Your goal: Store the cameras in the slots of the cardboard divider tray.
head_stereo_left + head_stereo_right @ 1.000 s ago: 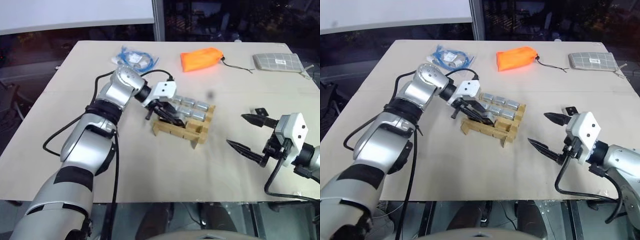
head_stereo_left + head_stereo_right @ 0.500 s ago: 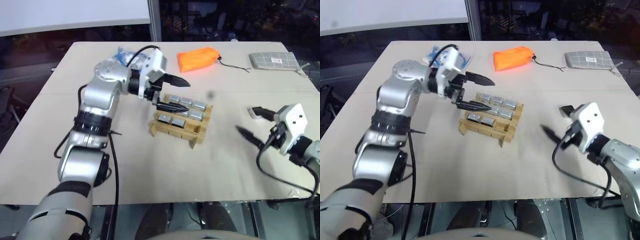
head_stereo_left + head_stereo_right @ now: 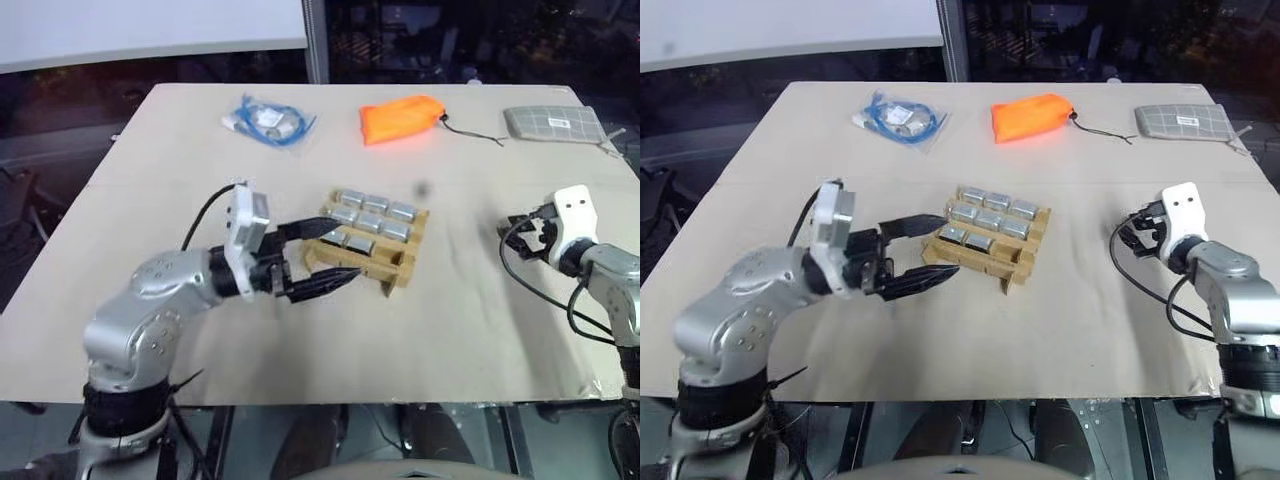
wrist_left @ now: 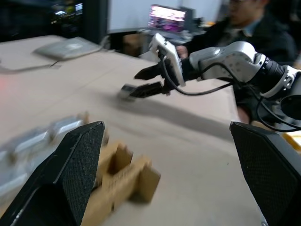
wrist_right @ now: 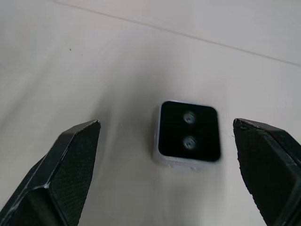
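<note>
Surface: beige tabletop (image 3: 470,330).
Tray: tan cardboard divider tray (image 3: 395,268) is set mid-table, silver-grey cameras (image 3: 372,221) slotted inside.
Loose camera (image 5: 189,133): laid flat between right gripper (image 5: 169,174) fingers, untouched.
Grippers: left gripper (image 3: 325,256) and right are spread wide, empty.

Lab: test table (image 3: 150,180), monitor (image 4: 167,14)
</note>
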Robot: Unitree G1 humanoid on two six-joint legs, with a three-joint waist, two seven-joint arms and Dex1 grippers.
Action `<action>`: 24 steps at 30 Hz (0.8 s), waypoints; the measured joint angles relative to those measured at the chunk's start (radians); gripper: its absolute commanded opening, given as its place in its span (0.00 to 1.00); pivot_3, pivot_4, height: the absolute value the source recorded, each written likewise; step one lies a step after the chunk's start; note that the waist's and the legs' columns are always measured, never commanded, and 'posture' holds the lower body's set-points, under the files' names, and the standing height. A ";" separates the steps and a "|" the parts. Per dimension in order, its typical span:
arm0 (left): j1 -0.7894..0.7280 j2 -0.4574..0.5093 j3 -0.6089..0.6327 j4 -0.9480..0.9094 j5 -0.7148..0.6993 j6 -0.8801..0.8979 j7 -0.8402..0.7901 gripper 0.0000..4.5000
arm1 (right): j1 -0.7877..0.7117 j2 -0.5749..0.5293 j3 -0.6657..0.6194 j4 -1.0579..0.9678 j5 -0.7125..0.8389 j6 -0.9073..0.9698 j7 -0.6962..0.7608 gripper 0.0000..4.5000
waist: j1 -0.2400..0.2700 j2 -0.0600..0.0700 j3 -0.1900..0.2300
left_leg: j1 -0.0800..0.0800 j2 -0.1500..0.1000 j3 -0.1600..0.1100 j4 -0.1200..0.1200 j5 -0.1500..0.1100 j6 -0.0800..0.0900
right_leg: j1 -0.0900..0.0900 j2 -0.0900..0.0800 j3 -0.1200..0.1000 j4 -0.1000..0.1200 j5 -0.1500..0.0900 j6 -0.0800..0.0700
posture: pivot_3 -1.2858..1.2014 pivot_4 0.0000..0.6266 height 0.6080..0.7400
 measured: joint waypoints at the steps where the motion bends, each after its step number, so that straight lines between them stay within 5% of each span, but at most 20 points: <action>1: 0.019 0.007 0.008 -0.016 -0.012 0.000 0.010 0.99 | -0.013 0.001 0.008 0.027 -0.009 -0.004 0.003 1.00 | 0.004 0.000 0.000 | 0.000 0.000 0.000 0.000 0.000 0.000 | 0.000 0.000 0.000 0.000 0.000 0.000 | 0.52 0.24 1.00; 5: 0.075 0.011 0.017 -0.059 -0.039 -0.012 0.059 1.00 | -0.066 0.010 0.018 0.136 -0.029 -0.033 0.020 0.94 | 0.007 0.000 0.000 | 0.000 0.000 0.000 0.000 0.000 0.000 | 0.000 0.000 0.000 -0.001 0.000 0.000 | 0.52 0.24 1.00; 8: 0.087 0.024 0.015 -0.072 -0.042 -0.032 0.077 1.00 | -0.075 0.018 0.021 0.185 -0.043 -0.041 0.028 0.71 | 0.006 0.000 0.000 | 0.000 0.000 0.000 0.000 0.000 0.000 | 0.000 0.000 0.000 -0.001 0.000 0.000 | 0.52 0.24 1.00; 10: 0.090 0.034 0.015 -0.072 -0.043 -0.040 0.080 1.00 | -0.076 0.019 0.022 0.204 -0.049 -0.050 0.035 0.46 | 0.005 0.000 0.000 | 0.000 0.000 0.000 -0.001 0.000 0.000 | 0.000 0.000 0.000 -0.001 0.000 0.000 | 0.52 0.24 1.00; 11: 0.090 0.036 0.014 -0.072 -0.045 -0.041 0.081 1.00 | -0.079 0.021 0.022 0.204 -0.052 -0.052 0.037 0.44 | 0.005 0.000 0.000 | 0.000 0.000 0.000 0.000 0.000 0.000 | 0.000 0.000 0.000 -0.001 0.000 0.000 | 0.52 0.24 1.00; 19: 0.061 0.050 -0.011 -0.040 -0.055 -0.072 0.079 1.00 | -0.038 0.022 0.021 0.169 -0.084 -0.097 0.030 0.44 | 0.007 0.001 0.000 | 0.000 0.000 0.000 -0.001 0.000 0.000 | 0.000 0.000 0.000 -0.001 0.000 0.000 | 0.52 0.24 1.00; 24: -0.012 -0.001 -0.025 -0.003 -0.143 0.004 0.205 1.00 | 0.117 -0.035 0.024 -0.081 -0.114 -0.279 0.119 0.44 | 0.006 0.003 0.001 | -0.001 0.000 -0.001 -0.001 0.000 0.000 | 0.000 0.000 -0.001 -0.002 0.000 0.000 | 0.52 0.24 1.00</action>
